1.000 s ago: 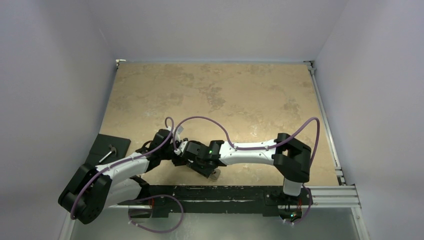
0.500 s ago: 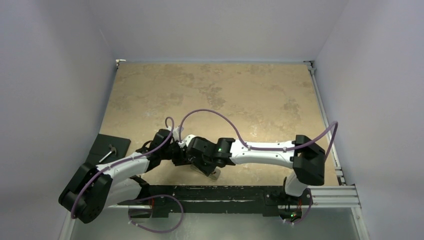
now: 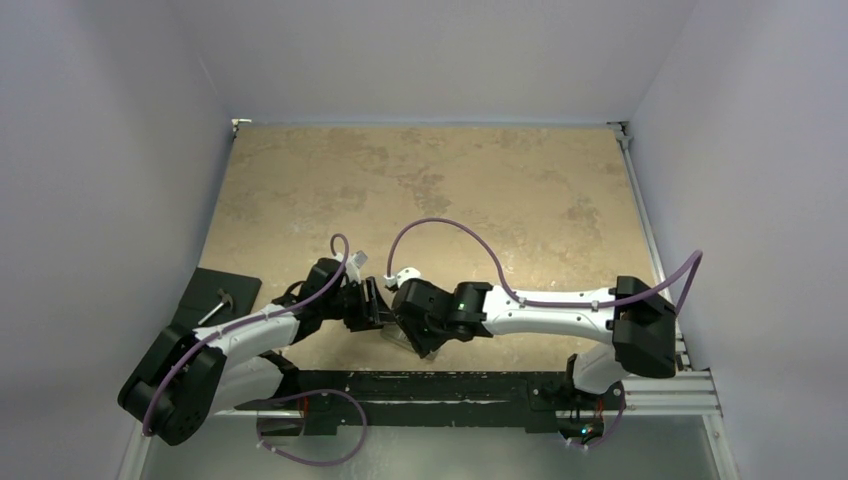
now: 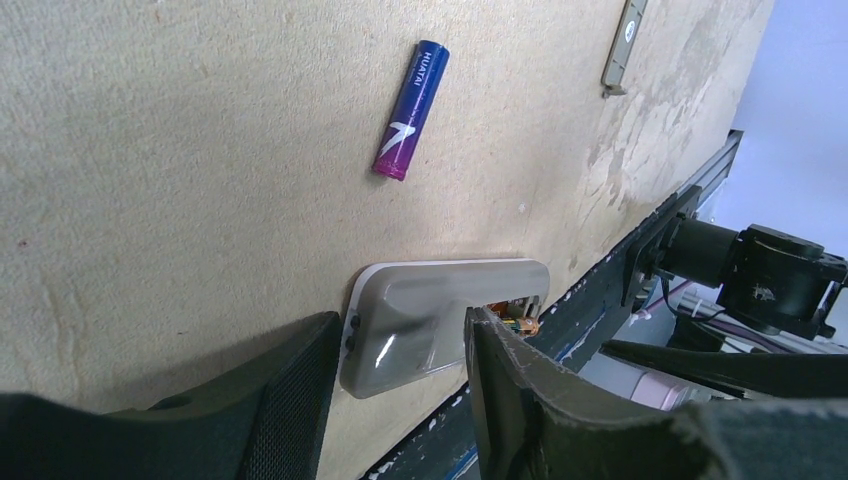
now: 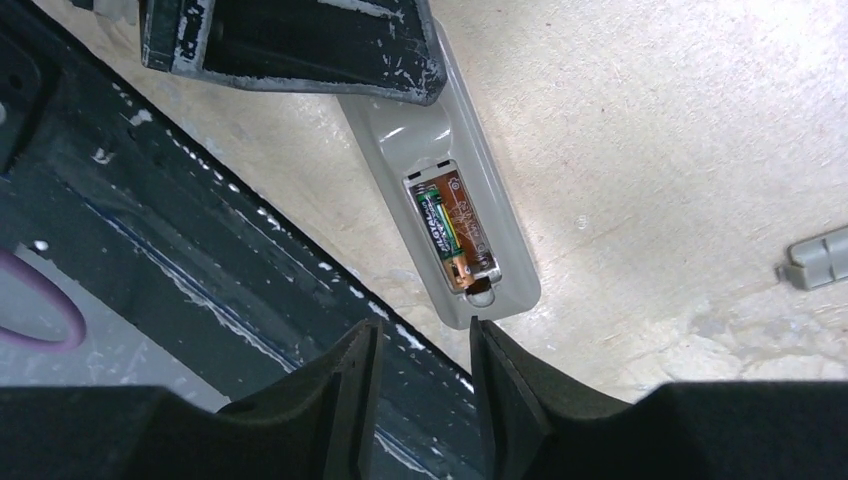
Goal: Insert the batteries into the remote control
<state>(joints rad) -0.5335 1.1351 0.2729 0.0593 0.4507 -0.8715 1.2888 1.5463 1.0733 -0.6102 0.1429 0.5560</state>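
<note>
The remote control (image 5: 400,150) lies grey back up near the table's front edge, its battery recess uncovered; it also shows in the left wrist view (image 4: 440,290) and the top view (image 3: 393,336). The dark battery with the gold end (image 5: 445,235) sits in one slot, and the slot beside it is bare. The purple-blue battery (image 4: 411,110) lies loose on the table beyond the remote. My left gripper (image 4: 402,330) has the remote's far end between its part-open fingers (image 5: 300,40). My right gripper (image 5: 425,335) is open and empty, just short of the remote's recess end, over the front rail.
The small flat grey cover piece (image 5: 818,258) lies on the table to the right of the remote and also shows in the left wrist view (image 4: 624,40). The black front rail (image 5: 200,230) runs right beside the remote. A black pad with a tool (image 3: 215,295) sits at the left.
My right gripper has risen a little and turned. The left arm and the remote have not moved.
</note>
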